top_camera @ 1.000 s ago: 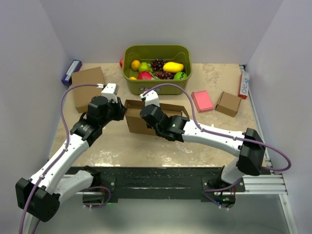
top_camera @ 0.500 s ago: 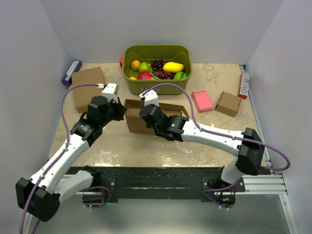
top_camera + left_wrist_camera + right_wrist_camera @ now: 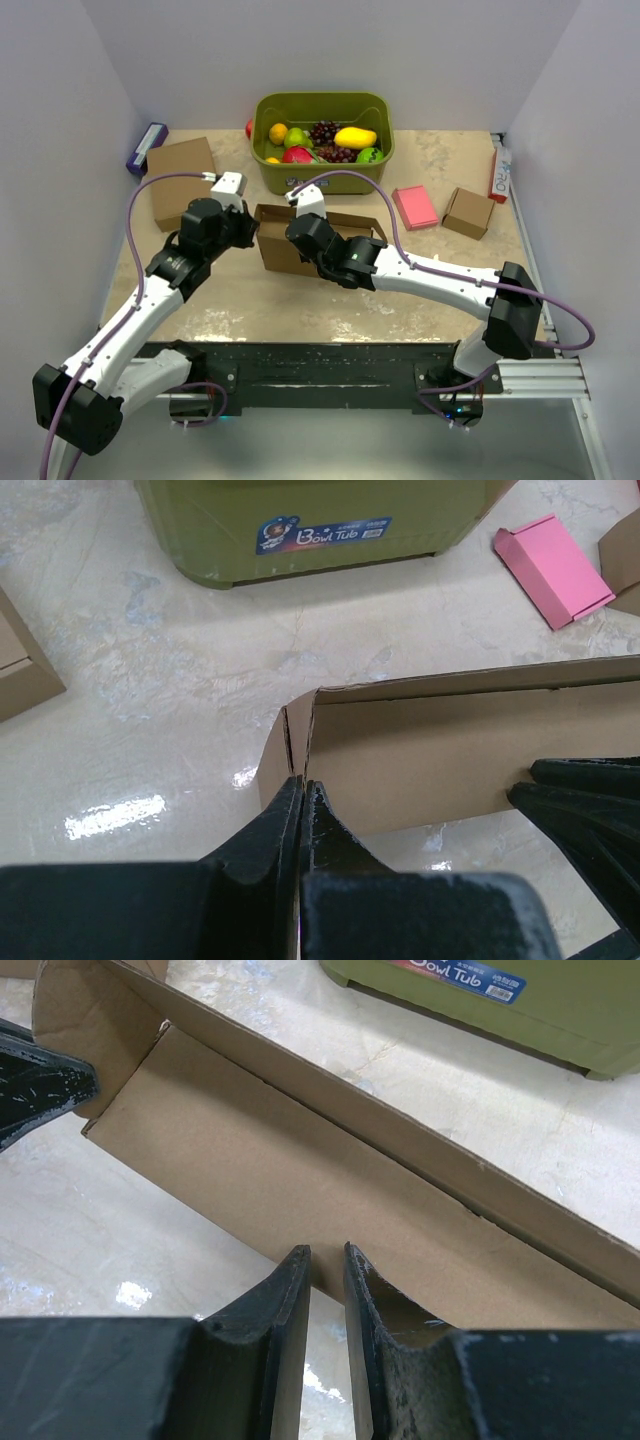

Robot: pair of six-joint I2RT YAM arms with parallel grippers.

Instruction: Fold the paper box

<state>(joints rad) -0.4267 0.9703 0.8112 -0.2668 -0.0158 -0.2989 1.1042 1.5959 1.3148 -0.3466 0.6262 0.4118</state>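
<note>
**A:** where's the paper box [image 3: 272, 248] at?

**B:** middle of the top view, just below the olive plastic tub [image 3: 220, 530]. Plain brown corrugated card, thin walls standing up. Left gripper [image 3: 302, 795] is pinched tight on a corner edge, and right gripper [image 3: 327, 1255] is slightly open at the long wall.

The left arm [image 3: 130, 325] and right arm [image 3: 440, 280] have white shells between bulky black joints, and a purple cable [image 3: 150, 182] loops along each. The left gripper [image 3: 302, 780] and right gripper [image 3: 325, 1250] have matte black, tapered fingers.
</note>
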